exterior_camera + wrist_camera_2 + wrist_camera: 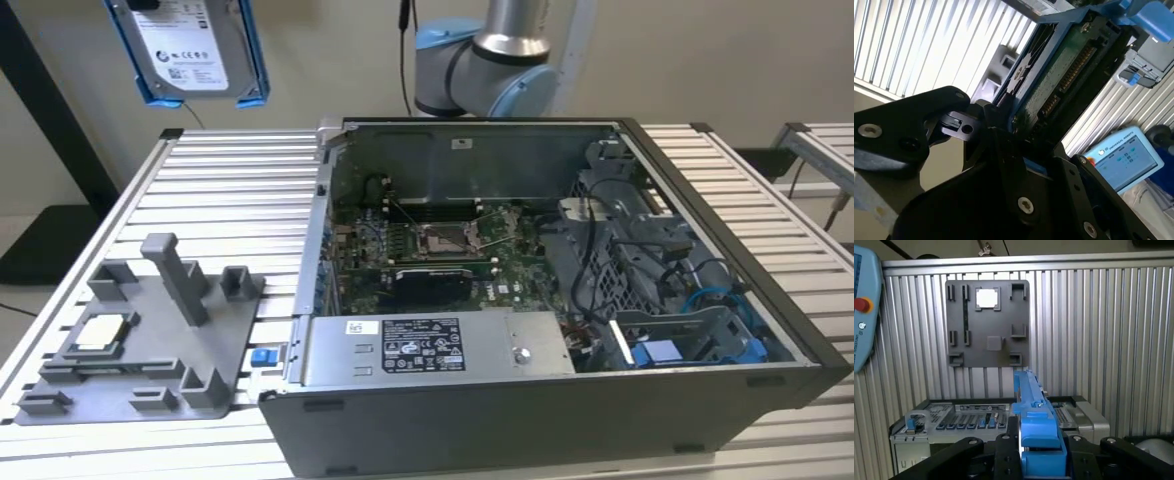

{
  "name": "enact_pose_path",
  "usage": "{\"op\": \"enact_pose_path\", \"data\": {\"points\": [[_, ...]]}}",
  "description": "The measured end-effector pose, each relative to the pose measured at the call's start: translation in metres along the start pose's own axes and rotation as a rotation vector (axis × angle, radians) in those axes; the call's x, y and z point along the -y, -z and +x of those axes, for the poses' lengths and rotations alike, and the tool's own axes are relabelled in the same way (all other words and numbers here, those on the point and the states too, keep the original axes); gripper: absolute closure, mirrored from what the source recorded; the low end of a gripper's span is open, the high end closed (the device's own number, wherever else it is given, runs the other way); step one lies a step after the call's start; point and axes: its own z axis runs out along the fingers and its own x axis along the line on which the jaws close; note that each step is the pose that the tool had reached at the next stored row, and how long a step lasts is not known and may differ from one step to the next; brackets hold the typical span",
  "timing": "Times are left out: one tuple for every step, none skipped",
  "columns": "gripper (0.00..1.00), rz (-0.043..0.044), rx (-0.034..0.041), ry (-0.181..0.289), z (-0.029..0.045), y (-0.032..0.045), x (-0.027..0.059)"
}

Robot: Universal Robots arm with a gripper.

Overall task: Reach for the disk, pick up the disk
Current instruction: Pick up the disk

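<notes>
Disk [187,48] is in the air, well above the slatted aluminium tabletop [227,170]. It hangs past the rear corner of the open computer case [534,400] on the exterior view's left. Its white label faces the camera, and the blue caddy frames both long edges.

Gripper [1040,442]: the black fingers [1004,455] are closed on the disk, one on each side of the caddy's blue edge [1034,405]. In the second wrist view the gripper [1019,132] clamps one end of the disk [1064,65], whose green circuit board and connector row are turned to the lens.

Robot arm's base joint [494,65] stands just behind the case's back wall.

The case lies on its side with the lid off, showing the motherboard, the power supply and blue cables.

Grey fixture plate [147,340] lies flat on the tabletop just beside the case, on the exterior view's left. A small square chip [104,333] sits in one of its pockets, well apart from the disk.

Teach pendant [864,305] is beyond the tabletop's edge, away from the case.
</notes>
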Motion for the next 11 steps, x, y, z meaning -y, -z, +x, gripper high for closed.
{"op": "enact_pose_path", "data": {"points": [[1.0,-0.0001,0.0,0.0,-0.0001,-0.0002,0.0027],[1.0,-0.0001,0.0,0.0,-0.0003,-0.0004,0.0054],[1.0,-0.0001,0.0,0.0,-0.0004,-0.0007,0.0081],[1.0,-0.0002,-0.0001,0.0,-0.0006,-0.0009,0.011],[1.0,-0.0003,0.0,0.0,-0.0007,-0.0011,0.0141],[1.0,-0.0004,0.0,0.0,-0.0009,-0.0013,0.017],[1.0,-0.0004,0.0,0.0,-0.0011,-0.0016,0.0199],[1.0,-0.0005,0.0,0.0,-0.0012,-0.0018,0.0228],[1.0,-0.0005,-0.0001,0.0,-0.0013,-0.002,0.0257],[1.0,-0.0006,0.0,0.0,-0.0015,-0.0023,0.0287],[1.0,-0.0006,0.0,0.0,-0.0016,-0.0025,0.0314]]}}
